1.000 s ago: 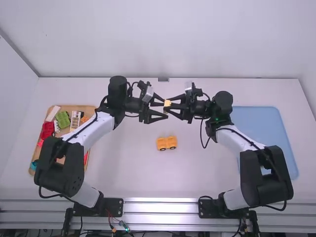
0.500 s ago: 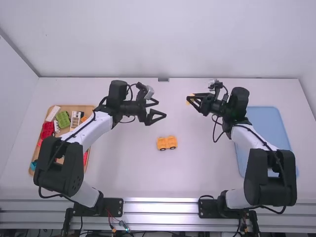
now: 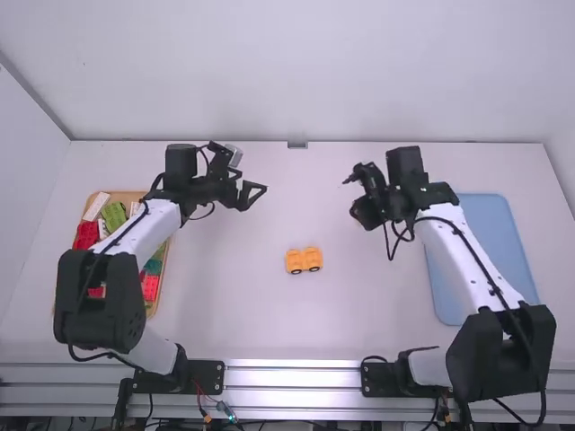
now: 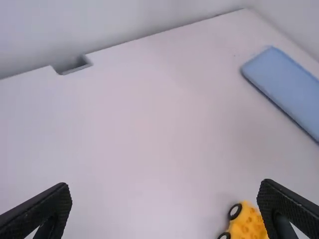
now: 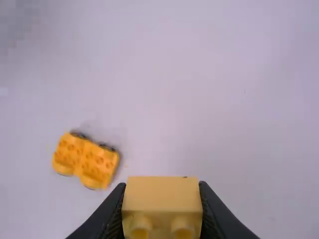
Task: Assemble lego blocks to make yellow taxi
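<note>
At the near edge of the bench (image 3: 234, 301), both arms stand bent: the left arm (image 3: 137, 229) leans far and right over the block tray (image 3: 163, 276); the right arm (image 3: 456, 256) slants far and left, past the blue mat (image 3: 499, 247). Between them lies the wheeled yellow base (image 3: 304, 260). Farther off, the left pincer (image 3: 255, 182) points right, spread wide and empty; the right pincer (image 3: 367, 212) aims downward, closed on a yellow block (image 5: 162, 196).
</note>
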Controlling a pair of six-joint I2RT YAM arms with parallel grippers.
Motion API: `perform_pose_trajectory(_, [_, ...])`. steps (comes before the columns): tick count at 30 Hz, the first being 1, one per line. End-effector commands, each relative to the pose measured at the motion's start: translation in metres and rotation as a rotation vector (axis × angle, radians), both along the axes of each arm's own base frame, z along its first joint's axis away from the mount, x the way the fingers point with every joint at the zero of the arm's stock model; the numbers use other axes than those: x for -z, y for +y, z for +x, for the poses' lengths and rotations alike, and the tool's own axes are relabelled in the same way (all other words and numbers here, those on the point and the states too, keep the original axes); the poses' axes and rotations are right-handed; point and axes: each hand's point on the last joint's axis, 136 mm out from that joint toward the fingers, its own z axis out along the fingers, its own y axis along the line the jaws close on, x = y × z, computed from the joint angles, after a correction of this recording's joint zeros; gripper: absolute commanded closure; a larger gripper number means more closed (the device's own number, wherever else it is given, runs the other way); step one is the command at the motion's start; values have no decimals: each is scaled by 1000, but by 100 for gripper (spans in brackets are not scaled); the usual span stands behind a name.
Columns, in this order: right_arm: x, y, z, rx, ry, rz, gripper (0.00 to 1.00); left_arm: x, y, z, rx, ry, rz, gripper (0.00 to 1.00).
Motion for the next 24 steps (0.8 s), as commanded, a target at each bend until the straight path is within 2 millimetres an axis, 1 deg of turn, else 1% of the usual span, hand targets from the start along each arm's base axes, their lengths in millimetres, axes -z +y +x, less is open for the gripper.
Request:
perform_pose_trajectory(1, [23,-11,0,-176,11,-270,100,3,11,0,-22,22,-19,1])
perform_pose_trajectory(3, [47,-5,-10,-287,77,-361,100,-1,16,-3,-5,25,-55,1])
perform_pose_trajectory(4, [54,-4,-12,-320,94,-385,100,-3,18,-3,1,26,-66,1])
perform_pose_trajectory(7, [90,5,-24,-506,170,-480,100,-8,25,-7,27,18,-102,1])
perform_pose_trajectory(11, [121,10,-33,-615,235,-597,100,-8,35,-7,8,29,-122,1])
perform_pose_trajectory(13, [130,12,-36,-674,248,-627,100,-8,37,-7,4,33,-123,1])
perform_pose_trajectory(15, [143,16,-42,-757,275,-644,100,-6,36,-7,2,39,-118,1])
perform_pose_trajectory(18, [154,16,-49,-794,311,-652,100,-6,36,-8,3,40,-116,1])
perform_pose_trajectory(21, [160,17,-53,-810,337,-642,100,-6,34,-8,7,39,-113,1])
perform_pose_trajectory(24, [163,23,-58,-848,345,-588,100,-6,35,-8,6,36,-112,1])
